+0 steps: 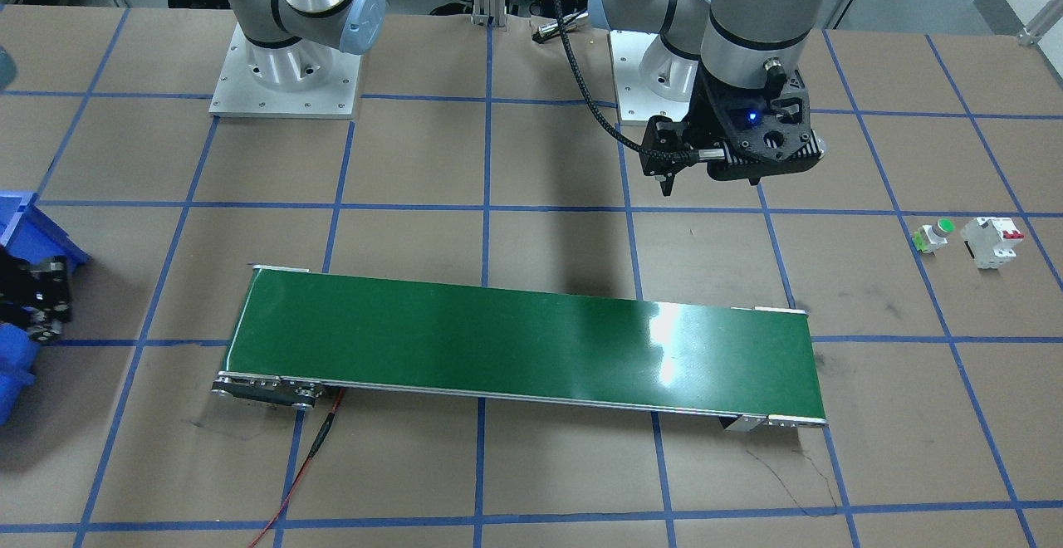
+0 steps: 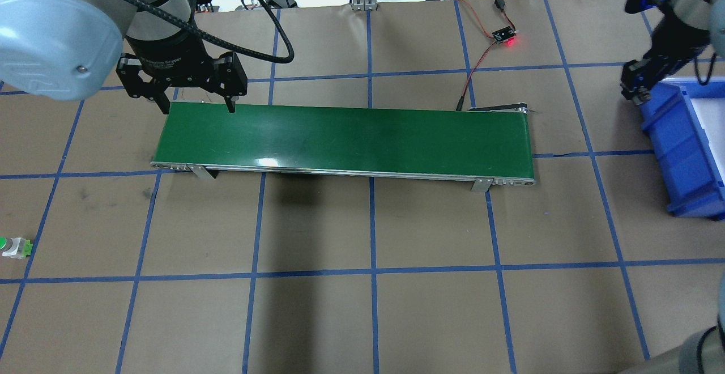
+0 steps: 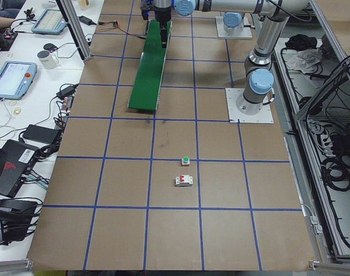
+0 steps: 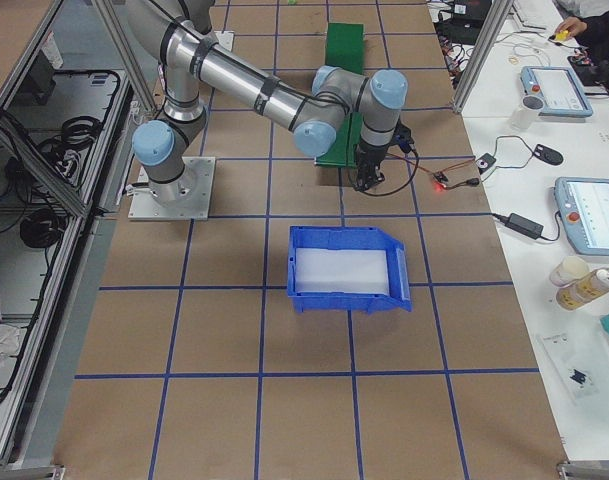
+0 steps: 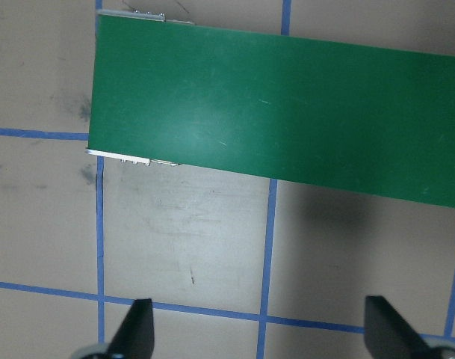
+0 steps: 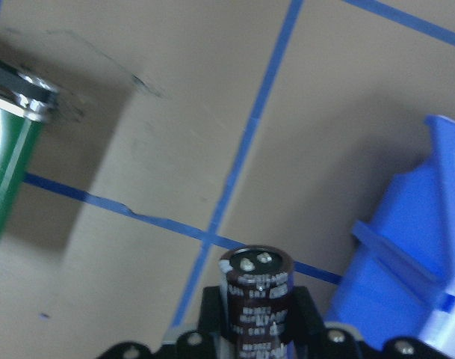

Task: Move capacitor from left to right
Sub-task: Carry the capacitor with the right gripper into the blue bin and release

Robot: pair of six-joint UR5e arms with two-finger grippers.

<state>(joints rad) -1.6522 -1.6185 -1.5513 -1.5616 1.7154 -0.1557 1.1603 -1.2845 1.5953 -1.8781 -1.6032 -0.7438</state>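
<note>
The capacitor (image 6: 257, 295), a stubby dark cylinder with pale print, stands upright between the fingers of my right gripper (image 2: 635, 89), which is shut on it. It is held above the table between the right end of the green conveyor belt (image 2: 340, 136) and the blue bin (image 2: 674, 136), close to the bin's near corner. My left gripper (image 2: 192, 105) is open and empty, hovering above the belt's left end. In the left wrist view its fingertips (image 5: 137, 325) are spread wide over bare table beside the belt (image 5: 287, 127).
A green-capped push button (image 1: 934, 235) and a white circuit breaker (image 1: 992, 241) sit on the table on my left side. A small sensor board with a red light (image 2: 504, 37) and its wire lie behind the belt's right end.
</note>
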